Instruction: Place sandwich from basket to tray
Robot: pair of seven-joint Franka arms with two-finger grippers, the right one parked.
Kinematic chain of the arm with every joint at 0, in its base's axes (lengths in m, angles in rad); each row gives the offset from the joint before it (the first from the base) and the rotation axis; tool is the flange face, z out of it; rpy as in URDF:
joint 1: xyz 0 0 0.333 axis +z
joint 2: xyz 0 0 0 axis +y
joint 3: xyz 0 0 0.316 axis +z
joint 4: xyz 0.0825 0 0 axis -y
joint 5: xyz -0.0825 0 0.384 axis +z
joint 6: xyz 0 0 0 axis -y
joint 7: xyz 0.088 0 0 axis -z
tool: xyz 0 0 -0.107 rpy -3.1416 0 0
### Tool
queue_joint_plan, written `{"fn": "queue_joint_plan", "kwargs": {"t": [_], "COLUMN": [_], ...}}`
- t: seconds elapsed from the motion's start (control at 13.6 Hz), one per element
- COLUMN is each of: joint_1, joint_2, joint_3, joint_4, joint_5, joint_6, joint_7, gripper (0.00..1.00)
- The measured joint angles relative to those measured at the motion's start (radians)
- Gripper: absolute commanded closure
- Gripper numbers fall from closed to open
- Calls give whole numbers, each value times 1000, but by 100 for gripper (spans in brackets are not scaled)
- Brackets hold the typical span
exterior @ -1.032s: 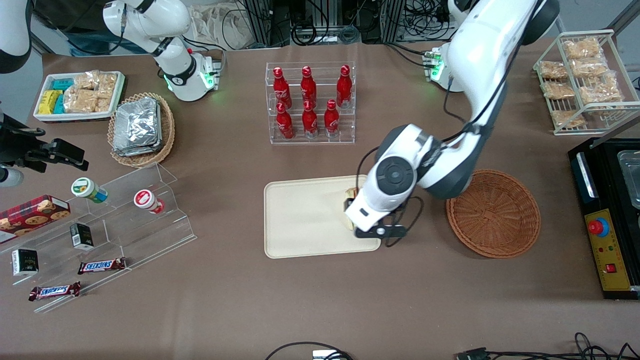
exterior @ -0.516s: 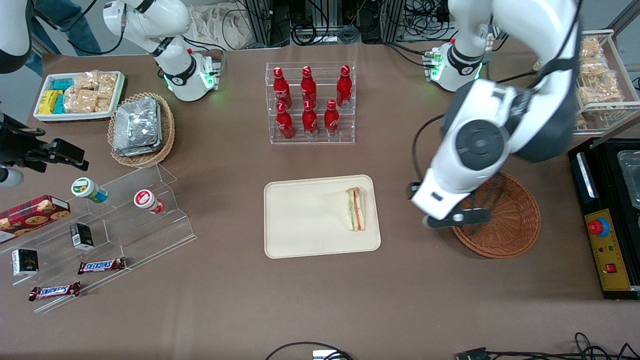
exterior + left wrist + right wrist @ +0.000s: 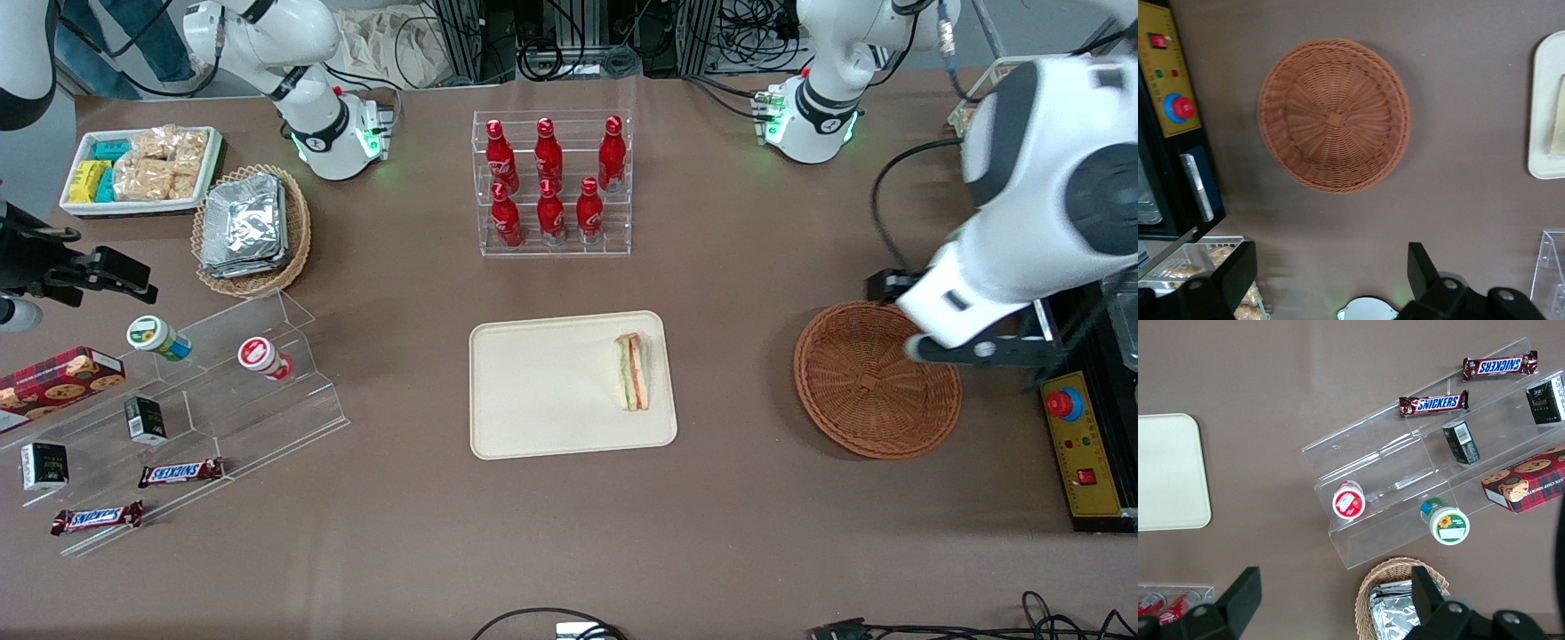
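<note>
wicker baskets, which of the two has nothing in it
The reddish-brown basket, toward the working arm's end, with the open gripper raised above it. The lighter tan basket holds foil packets. The sandwich lies on the tray.

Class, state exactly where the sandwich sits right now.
The sandwich lies on the tray, at its edge nearest the basket; the open gripper hangs above that basket.
</note>
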Motion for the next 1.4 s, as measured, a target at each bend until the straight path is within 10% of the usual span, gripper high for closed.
{"fn": "queue_joint_plan", "kwargs": {"t": [0.44, 1.4], "joint_1": [1, -4], "joint_2": [-31, -41], "joint_3": [166, 172], "joint_4": [-19, -57], "joint_5": [-99, -106], "joint_6": [-4, -4], "joint_7": [112, 132], "gripper": [0, 0]}}
